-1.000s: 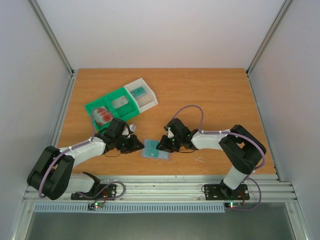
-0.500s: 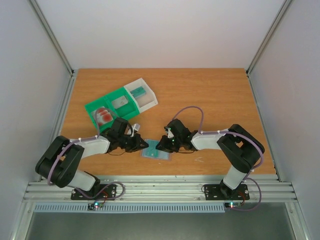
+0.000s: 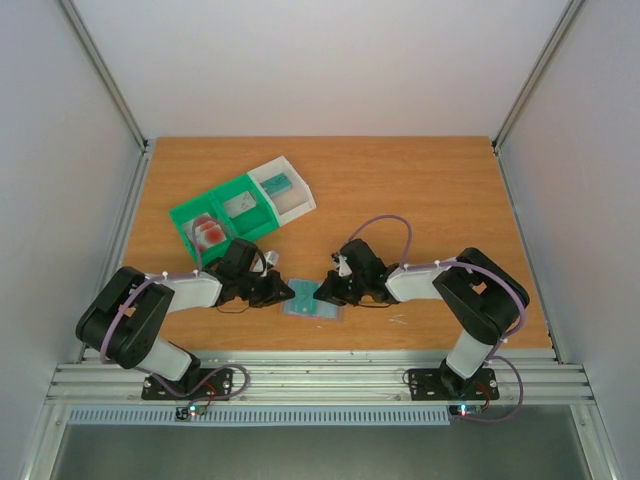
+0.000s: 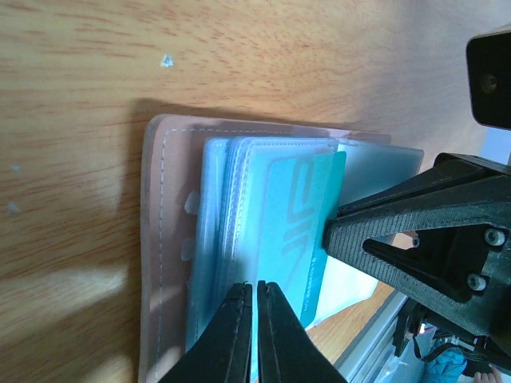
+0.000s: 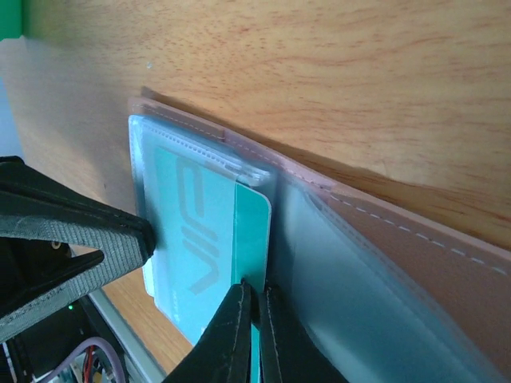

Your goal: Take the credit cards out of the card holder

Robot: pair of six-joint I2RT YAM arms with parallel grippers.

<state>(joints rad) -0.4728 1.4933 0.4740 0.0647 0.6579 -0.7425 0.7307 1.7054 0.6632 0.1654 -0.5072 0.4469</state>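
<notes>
Wooden table (image 3: 430, 190), white-walled enclosure. Green-and-white tray (image 3: 238, 186) at back left holds red-blotched cards (image 3: 208, 231) and a teal item (image 3: 279, 183); judged to be cards already taken out. Card holder (image 4: 164, 239) lies open near the front edge, between the two arms. Left gripper (image 4: 255, 289) is pinched almost closed on the holder's clear sleeves. Right gripper (image 5: 257, 291) is likewise closed to a sliver on the exposed end of the teal card (image 5: 200, 239), which sits part-way out of its pocket. Left to do: draw it clear. Contents of other pockets: cannot tell.

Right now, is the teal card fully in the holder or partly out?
Partly out: the teal card pokes past the clear sleeve of the card holder.
</notes>
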